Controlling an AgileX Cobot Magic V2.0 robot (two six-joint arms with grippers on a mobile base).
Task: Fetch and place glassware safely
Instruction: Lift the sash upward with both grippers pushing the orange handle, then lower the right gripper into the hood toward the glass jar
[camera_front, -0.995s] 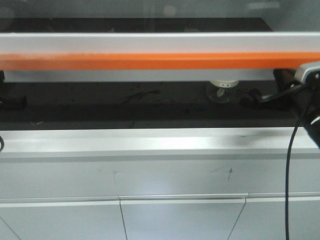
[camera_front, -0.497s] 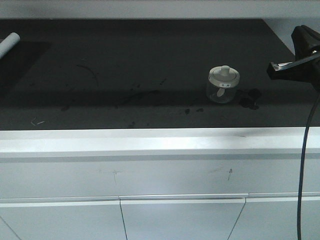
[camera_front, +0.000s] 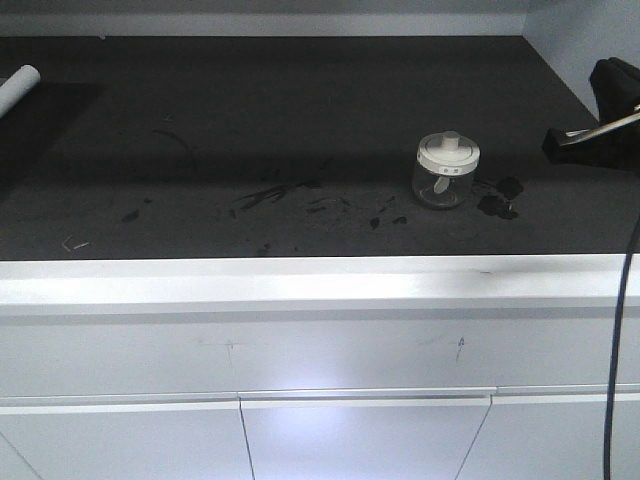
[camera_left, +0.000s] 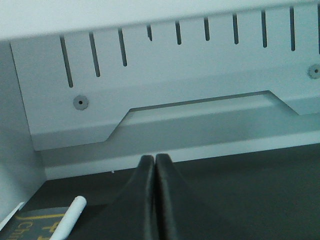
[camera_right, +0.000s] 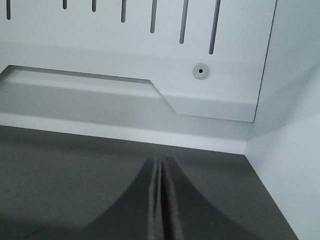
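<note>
A squat clear glass jar with a round cream lid stands on the scuffed black worktop. The left gripper and right gripper are pinched closed, empty; the right has drawn back rightward.

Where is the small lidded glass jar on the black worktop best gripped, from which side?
Likely grip the small squat clear glass jar round its body, below the cream-white lid, coming level from the right, where the right gripper is; it stands upright.
</note>
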